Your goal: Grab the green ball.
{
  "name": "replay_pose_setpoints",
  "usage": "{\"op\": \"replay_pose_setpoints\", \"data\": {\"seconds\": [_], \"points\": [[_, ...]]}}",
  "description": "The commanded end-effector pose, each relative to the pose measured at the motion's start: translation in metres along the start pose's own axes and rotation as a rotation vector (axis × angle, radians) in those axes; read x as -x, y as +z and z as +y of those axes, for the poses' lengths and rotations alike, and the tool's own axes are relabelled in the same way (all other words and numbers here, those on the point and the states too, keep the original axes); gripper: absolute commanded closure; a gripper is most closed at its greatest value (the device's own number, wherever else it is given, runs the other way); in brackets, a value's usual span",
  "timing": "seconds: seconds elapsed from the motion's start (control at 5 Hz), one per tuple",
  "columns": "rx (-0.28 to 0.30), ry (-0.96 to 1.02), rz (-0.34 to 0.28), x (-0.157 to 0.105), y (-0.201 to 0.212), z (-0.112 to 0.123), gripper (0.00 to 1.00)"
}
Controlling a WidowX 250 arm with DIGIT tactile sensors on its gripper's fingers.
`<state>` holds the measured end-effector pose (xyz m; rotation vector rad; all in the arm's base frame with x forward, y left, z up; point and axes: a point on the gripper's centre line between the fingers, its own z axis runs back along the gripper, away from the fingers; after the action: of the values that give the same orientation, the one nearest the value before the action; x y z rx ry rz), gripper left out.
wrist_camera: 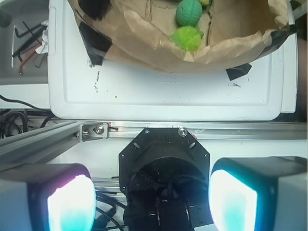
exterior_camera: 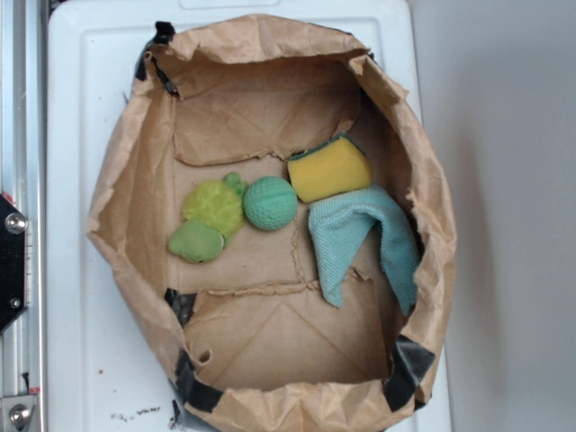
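The green ball [exterior_camera: 269, 202], bluish-green and dimpled, lies on the floor of a brown paper bag [exterior_camera: 126, 207] opened flat like a basin; the wrist view shows the green ball [wrist_camera: 188, 12] at the top edge, beyond the paper bag's wall [wrist_camera: 231, 45]. A fuzzy lime puff [exterior_camera: 214, 207] touches its left side, with a smooth pale-green lump [exterior_camera: 195, 241] below that. My gripper [wrist_camera: 151, 202] is open, its two glowing pads [wrist_camera: 70, 204] wide apart with nothing between them. It hangs well short of the bag, over the arm's base, and does not show in the exterior view.
A yellow sponge [exterior_camera: 329, 168] and a teal cloth [exterior_camera: 360, 238] lie right of the ball. The bag sits on a white board [wrist_camera: 168, 91]. An aluminium rail [wrist_camera: 192, 130] runs between board and robot base. Hex keys [wrist_camera: 26, 45] lie at the left.
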<state>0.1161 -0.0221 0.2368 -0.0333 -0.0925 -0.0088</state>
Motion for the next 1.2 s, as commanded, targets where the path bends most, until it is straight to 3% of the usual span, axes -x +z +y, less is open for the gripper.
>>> {"op": "replay_pose_setpoints", "data": {"seconds": [0.0,0.2,0.4,0.8,1.0], "points": [[0.0,0.0,0.0,0.0,0.0,0.0,0.0],[-0.02,0.008,-0.045,-0.026,-0.026,0.003,0.0],[-0.049,0.023,-0.049,-0.05,-0.049,0.006,0.0],[-0.084,0.074,-0.111,-0.088,-0.073,0.031,0.0],[-0.044,0.15,-0.099,-0.117,-0.072,0.046,0.0]]}}
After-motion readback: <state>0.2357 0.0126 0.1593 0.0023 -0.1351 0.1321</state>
